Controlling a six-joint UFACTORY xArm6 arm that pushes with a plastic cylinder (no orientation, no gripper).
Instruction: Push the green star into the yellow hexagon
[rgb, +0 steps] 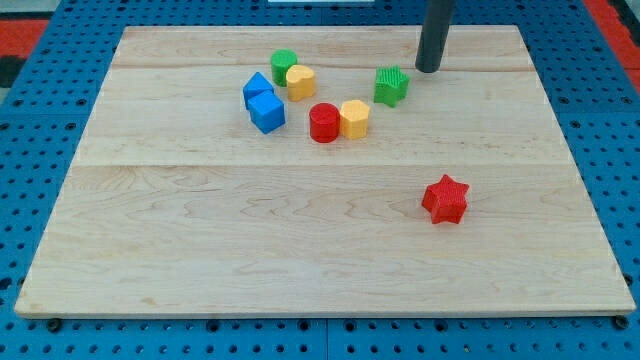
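Observation:
The green star (392, 85) sits near the board's top, right of centre. My tip (428, 69) stands just to its upper right, a small gap away. A yellow hexagon (354, 118) lies to the star's lower left, touching a red cylinder (324, 122) on its left. A second yellow block (301, 81), shape unclear, lies farther left, against a green cylinder (284, 65).
Two blue blocks sit together at the left of the group: one (258, 89) above, a blue cube (267, 112) below. A red star (445, 199) lies alone at the lower right. The wooden board (200, 250) rests on a blue pegboard.

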